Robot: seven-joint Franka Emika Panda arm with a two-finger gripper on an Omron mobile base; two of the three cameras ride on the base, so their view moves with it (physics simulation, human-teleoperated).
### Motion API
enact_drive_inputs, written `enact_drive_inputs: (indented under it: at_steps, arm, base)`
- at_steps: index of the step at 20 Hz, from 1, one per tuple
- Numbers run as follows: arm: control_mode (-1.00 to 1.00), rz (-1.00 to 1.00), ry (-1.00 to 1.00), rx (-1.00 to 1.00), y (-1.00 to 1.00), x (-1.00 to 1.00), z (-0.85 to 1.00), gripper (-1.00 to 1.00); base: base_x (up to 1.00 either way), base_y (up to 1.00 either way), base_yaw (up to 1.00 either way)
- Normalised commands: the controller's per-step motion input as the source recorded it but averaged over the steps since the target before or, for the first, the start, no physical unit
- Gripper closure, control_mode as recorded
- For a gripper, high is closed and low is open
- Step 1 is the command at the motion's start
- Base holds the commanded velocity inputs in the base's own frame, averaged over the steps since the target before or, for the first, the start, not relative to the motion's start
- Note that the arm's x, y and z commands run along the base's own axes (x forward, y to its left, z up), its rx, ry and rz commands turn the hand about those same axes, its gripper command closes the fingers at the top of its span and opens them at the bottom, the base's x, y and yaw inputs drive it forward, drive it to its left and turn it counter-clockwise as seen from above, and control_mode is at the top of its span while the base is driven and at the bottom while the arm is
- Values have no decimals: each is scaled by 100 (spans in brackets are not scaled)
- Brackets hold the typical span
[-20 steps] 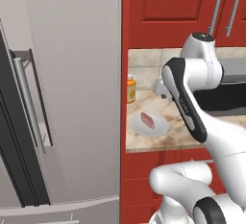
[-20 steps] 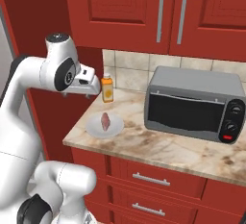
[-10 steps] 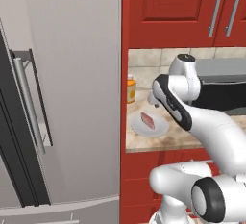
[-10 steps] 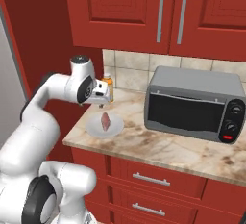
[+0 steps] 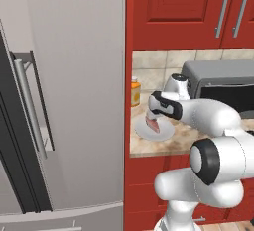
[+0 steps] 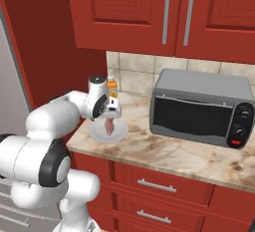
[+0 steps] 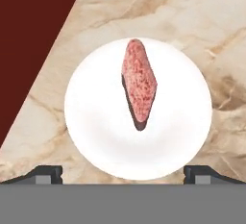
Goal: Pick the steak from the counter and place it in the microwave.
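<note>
The steak [image 7: 139, 84] lies on a round white plate [image 7: 96, 136], a narrow pinkish-red slab set a little off the plate's middle; the plate rests on the counter [image 6: 164, 151] near its left end, close to the red side panel [image 7: 29, 35]; in the hand view the two dark finger tips [image 7: 48, 174] stand far apart at the plate's near rim, one on each side, so the jaws are spread wide with nothing between them; the gripper [image 6: 110, 121] hangs directly over the steak, pointing down at it and not touching it; the arm [image 5: 208, 118] is folded low, its forearm reaching level across the counter edge with the wrist bent downward; an orange bottle [image 6: 112, 87] stands against the tiled wall just behind the plate; the microwave [image 6: 199, 107] sits to the right on the same counter, well apart from the plate, its door shut; a grey refrigerator [image 5: 64, 96] stands to the left.
</note>
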Motion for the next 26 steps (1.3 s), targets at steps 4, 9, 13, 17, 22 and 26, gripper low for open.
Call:
enact_drive_inputs:
  at_steps: [4, 9, 13, 17, 22, 26]
  arm:
    - [-100, 11, 0, 0, 0, 57, -41, -100]
    - [-100, 10, 1, -2, 0, 53, -40, -100]
    - [-100, 9, 4, -6, 0, 48, -51, -100]
    - [-100, 9, 5, -8, 0, 38, -52, -100]
    - [-100, 8, 1, -6, 0, 30, -38, -100]
    - [-100, 8, 0, -4, 0, 6, -24, -100]
  base:
    - [0, 0, 0]
    - [0, 0, 0]
    - [0, 0, 0]
    - [0, 0, 0]
    - [0, 0, 0]
    - [0, 0, 0]
